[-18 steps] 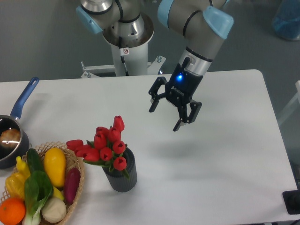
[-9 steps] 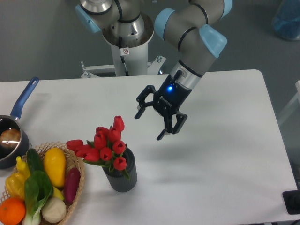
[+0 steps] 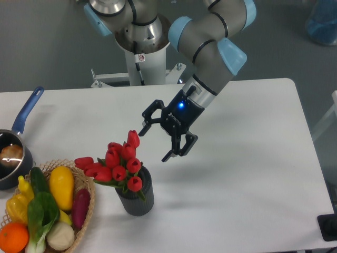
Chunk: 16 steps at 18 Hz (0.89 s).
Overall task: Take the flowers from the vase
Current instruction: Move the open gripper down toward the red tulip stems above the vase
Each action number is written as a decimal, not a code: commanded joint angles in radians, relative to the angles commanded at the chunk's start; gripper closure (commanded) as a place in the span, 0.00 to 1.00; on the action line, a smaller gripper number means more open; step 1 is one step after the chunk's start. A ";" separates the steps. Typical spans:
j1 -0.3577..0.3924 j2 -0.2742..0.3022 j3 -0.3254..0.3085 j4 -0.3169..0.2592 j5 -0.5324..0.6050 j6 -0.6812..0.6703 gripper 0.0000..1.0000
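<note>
Since the earlier frames, the gripper has travelled toward 8 o'clock across the table, from the centre of the surface to a position just beside the topmost tulip bud. Its two fingers are spread wide apart and hold nothing.

Task item location: the flowers, a bunch of red tulip buds with green leaves, stand in the vase, a dark ribbed cylinder near the front edge of the table. The buds lean toward 10 o'clock, out over the vase rim. The vase stands upright, just beside the wicker basket of vegetables at its 9 o'clock.

Hazards, judged from this position:
- The buds are spread and tilted. Closing on a single bud instead of the gathered stems would likely crush it or let the bunch slip.
- The vase looks light and narrow. A sideways pull, or stems binding in the mouth, could tip it or lift it with the flowers.
- A finger descending off-centre could strike the vase rim and push it toward the basket.

Clearances: open table surface lies from 12 through 5 o'clock of the vase, giving room for approach and withdrawal. The basket closes off the 9 o'clock side; the blue-handled pot sits well apart at the left edge. The front table edge is near the vase at 6 o'clock.
</note>
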 joint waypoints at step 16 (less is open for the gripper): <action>-0.071 -0.089 0.083 0.014 -0.058 0.000 0.00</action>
